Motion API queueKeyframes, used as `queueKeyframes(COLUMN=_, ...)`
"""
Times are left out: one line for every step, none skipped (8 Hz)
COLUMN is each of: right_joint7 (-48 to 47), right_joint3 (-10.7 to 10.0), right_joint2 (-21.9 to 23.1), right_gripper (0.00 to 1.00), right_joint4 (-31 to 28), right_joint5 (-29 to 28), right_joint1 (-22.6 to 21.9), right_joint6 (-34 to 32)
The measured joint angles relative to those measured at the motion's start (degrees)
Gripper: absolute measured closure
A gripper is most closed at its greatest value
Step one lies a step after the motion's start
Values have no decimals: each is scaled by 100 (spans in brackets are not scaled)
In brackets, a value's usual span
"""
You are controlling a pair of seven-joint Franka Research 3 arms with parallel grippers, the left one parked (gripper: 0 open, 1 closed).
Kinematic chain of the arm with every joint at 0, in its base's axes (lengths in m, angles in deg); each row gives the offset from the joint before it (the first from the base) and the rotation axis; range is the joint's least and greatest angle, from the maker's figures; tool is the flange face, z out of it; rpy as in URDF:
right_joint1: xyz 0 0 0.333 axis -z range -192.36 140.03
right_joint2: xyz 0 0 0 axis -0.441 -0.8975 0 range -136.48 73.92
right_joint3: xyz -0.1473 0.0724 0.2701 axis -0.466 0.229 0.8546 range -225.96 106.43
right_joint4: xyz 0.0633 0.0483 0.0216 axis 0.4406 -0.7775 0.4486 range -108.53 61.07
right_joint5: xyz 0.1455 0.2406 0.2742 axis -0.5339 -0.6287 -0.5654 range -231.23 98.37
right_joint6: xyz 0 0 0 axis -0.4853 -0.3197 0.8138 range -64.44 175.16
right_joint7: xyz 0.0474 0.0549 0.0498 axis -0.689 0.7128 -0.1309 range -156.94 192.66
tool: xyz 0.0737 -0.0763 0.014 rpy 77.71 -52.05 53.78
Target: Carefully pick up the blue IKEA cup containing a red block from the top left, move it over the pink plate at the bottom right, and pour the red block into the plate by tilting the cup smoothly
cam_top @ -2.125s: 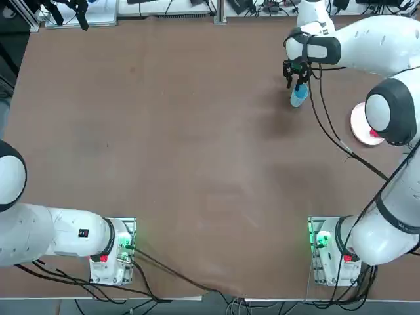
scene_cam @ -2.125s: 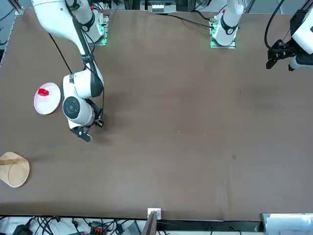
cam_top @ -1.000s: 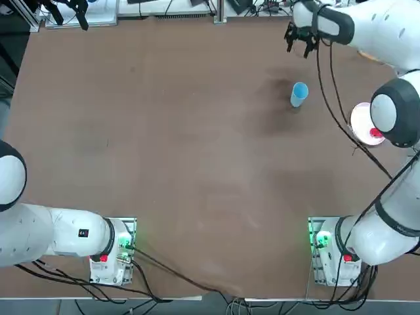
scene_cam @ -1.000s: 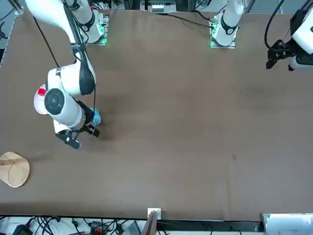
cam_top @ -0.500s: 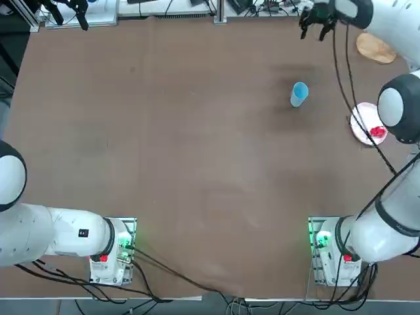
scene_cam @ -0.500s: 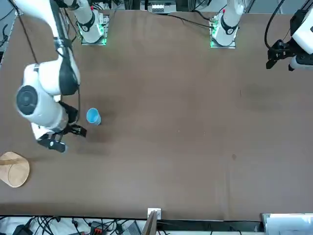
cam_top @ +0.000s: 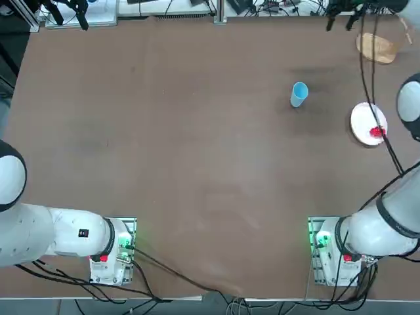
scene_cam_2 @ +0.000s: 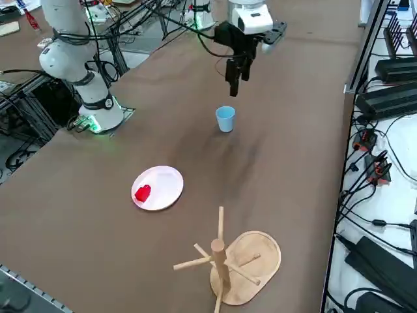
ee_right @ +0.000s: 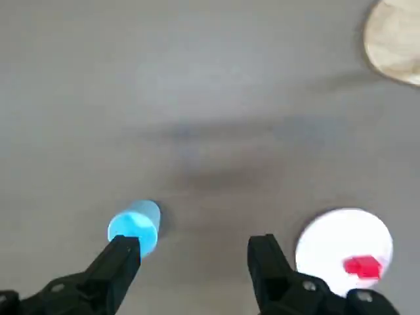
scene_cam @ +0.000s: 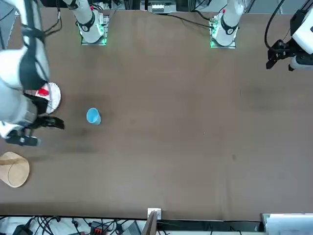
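The right gripper [scene_cam_2: 236, 70] hangs high above the table, pointing down, fingers spread and empty, above the upright blue IKEA cup [scene_cam_2: 225, 119] at the side view's upper centre.

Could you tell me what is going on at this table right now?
The pouring looks done. The red block lies on the pink plate, and the blue cup stands upright on the table by itself, apart from the plate. The right gripper hangs in the air above the table beyond the cup, jaws open and holding nothing. A wooden stand sits near the table's edge, untouched.
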Motion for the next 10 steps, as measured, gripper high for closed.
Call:
queueKeyframes(right_joint7=-136, right_joint3=138, right_joint2=257, right_gripper=0, right_joint4=-2, right_joint5=-10, right_joint1=158, right_joint6=-246)
queueKeyframes(right_joint7=-355, right_joint3=261, right_joint2=497, right_gripper=0, right_joint4=-7, right_joint5=-17, right_joint1=201, right_joint6=-495)
queueKeyframes(right_joint7=-600, right_joint3=488, right_joint2=701, right_gripper=0, right_joint4=-18, right_joint5=-17, right_joint1=243, right_joint6=-729)
queueKeyframes(right_joint7=-814, right_joint3=717, right_joint2=872, right_gripper=0, right_joint4=-57, right_joint5=-17, right_joint1=281, right_joint6=-880)
queueKeyframes(right_joint7=-962, right_joint3=832, right_joint2=1024, right_gripper=0, right_joint4=-172, right_joint5=-17, right_joint1=284, right_joint6=-926)
queueKeyframes(right_joint7=-1054, right_joint3=868, right_joint2=1156, right_gripper=0, right_joint4=-354, right_joint5=-17, right_joint1=285, right_joint6=-927)
queueKeyframes(right_joint7=-1092, right_joint3=868, right_joint2=1249, right_gripper=0, right_joint4=-532, right_joint5=-17, right_joint1=296, right_joint6=-922)
queueKeyframes(right_joint7=-1092, right_joint3=864, right_joint2=1302, right_gripper=0, right_joint4=-650, right_joint5=-17, right_joint1=321, right_joint6=-907)
queueKeyframes(right_joint7=-1091, right_joint3=851, right_joint2=1315, right_gripper=0, right_joint4=-697, right_joint5=-17, right_joint1=347, right_joint6=-887)
queueKeyframes(right_joint7=-1079, right_joint3=828, right_joint2=1315, right_gripper=0, right_joint4=-708, right_joint5=-17, right_joint1=357, right_joint6=-872)
